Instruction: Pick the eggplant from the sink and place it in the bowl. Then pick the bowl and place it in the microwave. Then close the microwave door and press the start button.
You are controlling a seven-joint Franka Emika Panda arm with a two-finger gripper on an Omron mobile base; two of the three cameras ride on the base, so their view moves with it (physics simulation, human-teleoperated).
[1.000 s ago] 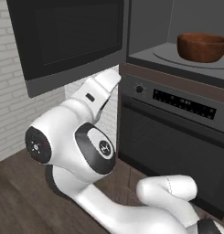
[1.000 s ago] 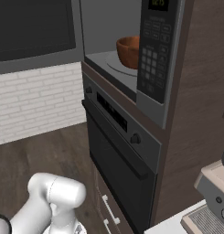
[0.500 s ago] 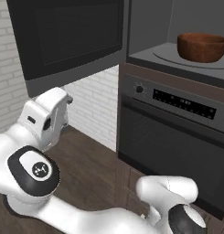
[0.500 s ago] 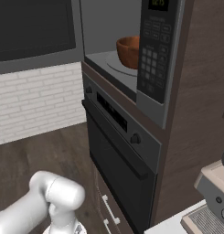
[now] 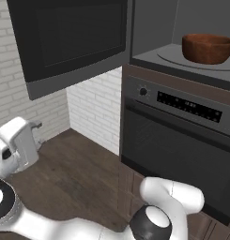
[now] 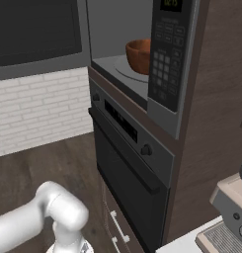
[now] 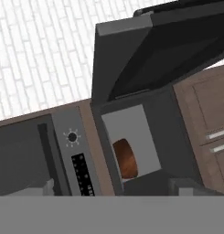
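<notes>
The gripper (image 5: 18, 140), jaws spread and empty, hangs at the left edge of the left base view. The bowl (image 5: 207, 48) sits inside the microwave (image 6: 173, 59), upper right; its door (image 5: 72, 40) stands open, so closing and starting remain.

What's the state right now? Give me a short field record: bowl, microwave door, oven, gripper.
bowl: on the turntable inside the microwave
microwave: cavity open to the room, keypad on its side
microwave door: swung wide open, not yet closed
oven: below the microwave, door shut
gripper: jaws open, nothing between them, hand camera facing the open microwave
eggplant: cannot tell, bowl's inside is hidden
next step: close the door, then press start
</notes>
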